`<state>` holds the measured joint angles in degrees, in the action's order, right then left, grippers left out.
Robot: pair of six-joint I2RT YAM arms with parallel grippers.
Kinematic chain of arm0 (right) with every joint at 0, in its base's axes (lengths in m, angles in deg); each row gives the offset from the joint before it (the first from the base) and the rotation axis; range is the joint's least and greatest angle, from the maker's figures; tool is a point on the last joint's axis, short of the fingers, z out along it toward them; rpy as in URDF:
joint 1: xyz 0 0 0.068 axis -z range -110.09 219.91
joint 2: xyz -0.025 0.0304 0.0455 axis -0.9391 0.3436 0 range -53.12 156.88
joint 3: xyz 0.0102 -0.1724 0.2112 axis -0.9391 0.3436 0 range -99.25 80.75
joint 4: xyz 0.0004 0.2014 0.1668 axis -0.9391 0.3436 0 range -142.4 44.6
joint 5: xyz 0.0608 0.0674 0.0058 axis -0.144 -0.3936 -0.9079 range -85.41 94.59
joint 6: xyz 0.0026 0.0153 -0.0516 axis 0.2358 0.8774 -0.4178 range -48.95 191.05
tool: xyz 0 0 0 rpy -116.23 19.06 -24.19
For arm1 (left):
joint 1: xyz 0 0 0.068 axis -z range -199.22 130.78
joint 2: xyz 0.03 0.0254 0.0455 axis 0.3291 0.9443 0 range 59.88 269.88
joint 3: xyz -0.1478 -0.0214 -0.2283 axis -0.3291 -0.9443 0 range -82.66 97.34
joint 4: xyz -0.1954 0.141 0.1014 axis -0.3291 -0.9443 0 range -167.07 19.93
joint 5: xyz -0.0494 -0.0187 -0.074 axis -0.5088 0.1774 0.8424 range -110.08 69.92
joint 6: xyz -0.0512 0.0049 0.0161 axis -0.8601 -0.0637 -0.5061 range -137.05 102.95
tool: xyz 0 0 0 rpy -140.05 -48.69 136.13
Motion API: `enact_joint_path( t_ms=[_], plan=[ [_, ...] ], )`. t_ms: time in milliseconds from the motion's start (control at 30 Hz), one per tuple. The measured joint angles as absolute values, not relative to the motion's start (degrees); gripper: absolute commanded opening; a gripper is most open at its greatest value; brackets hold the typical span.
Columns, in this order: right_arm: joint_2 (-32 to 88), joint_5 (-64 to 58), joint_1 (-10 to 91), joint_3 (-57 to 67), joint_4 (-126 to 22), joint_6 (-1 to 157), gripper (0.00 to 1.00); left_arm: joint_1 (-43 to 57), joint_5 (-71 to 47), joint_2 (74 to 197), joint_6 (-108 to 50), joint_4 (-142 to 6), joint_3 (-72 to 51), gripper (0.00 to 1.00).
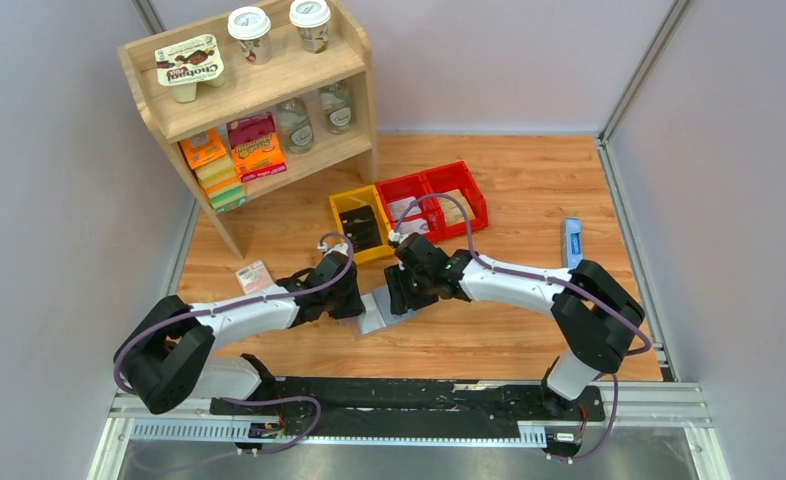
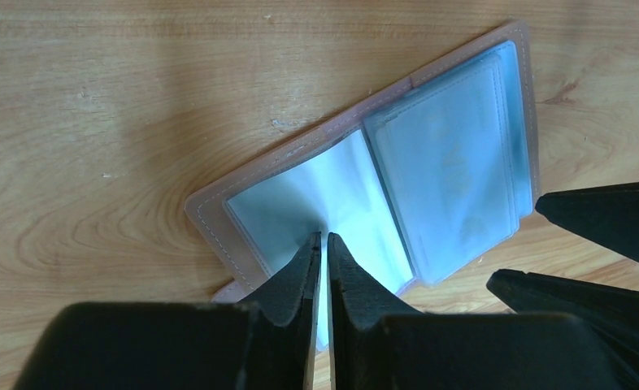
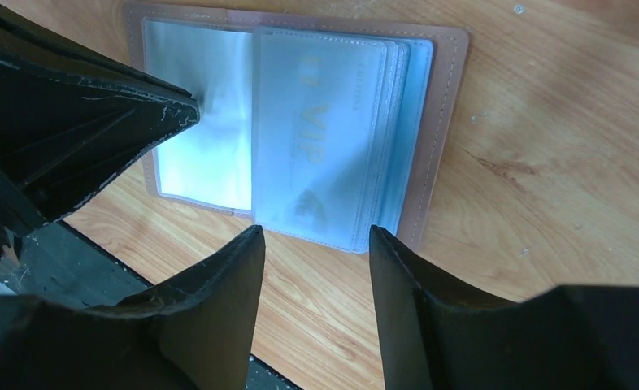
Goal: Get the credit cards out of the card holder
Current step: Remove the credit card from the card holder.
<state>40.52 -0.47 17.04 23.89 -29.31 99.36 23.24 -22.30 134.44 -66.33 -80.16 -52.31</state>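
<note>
Nearest us in the R wrist view, the right gripper point(image 3: 316, 231) stands open. It has one finger on each side of the near short edge of the sleeve stack, tips just short of it and, as far as we can tell, not touching.

Just beyond lies the card holder point(image 3: 446, 122), spread flat on the table point(image 3: 544, 203) w/ brown border out and clear pockets up. The top pocket shows one of the credit cards point(image 3: 320, 130), pale w/ "VIP" lettering. Its long axis runs straight away from the R fingers, so we judge the pull goes back along that line, toward the R wrist. We can't tell which end of the pocket is open, nor how many cards sit beneath.

On the other half, the left gripper point(image 2: 323, 237) has its fingers pressed nearly together on the middle of a clear leaf, pinning that side. So L reads as anchor and R as puller, and R is the arm nearer the card stack.

From above, the holder sits btwn both wrists. Farther back are the yellow bin point(image 1: 337, 205) and red bins point(image 1: 479, 195), well apart from it.
</note>
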Motion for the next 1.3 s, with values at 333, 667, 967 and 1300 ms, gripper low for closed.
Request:
enact_joint_path(
  t_ms=[333, 667, 967, 1300],
  plan=[
    [42.5, -2.1, 16.7, 23.7, -29.7, 99.3, 0.48, 23.2, -22.1, 134.2, -67.3, -78.9, -53.0, 0.13],
    [43.3, -3.5, 16.5, 23.7, -30.8, 99.3, 0.48, 23.2, -21.9, 133.7, -68.0, -77.6, -53.9, 0.13],
    [43.4, -0.4, 16.3, 22.9, -30.1, 99.7, 0.54, 23.2, -21.9, 133.4, -68.3, -77.1, -54.5, 0.12],
    [44.1, -0.2, 15.8, 22.6, -29.6, 99.6, 0.49, 23.2, -21.8, 133.3, -68.4, -76.9, -54.6, 0.12]
  ],
)
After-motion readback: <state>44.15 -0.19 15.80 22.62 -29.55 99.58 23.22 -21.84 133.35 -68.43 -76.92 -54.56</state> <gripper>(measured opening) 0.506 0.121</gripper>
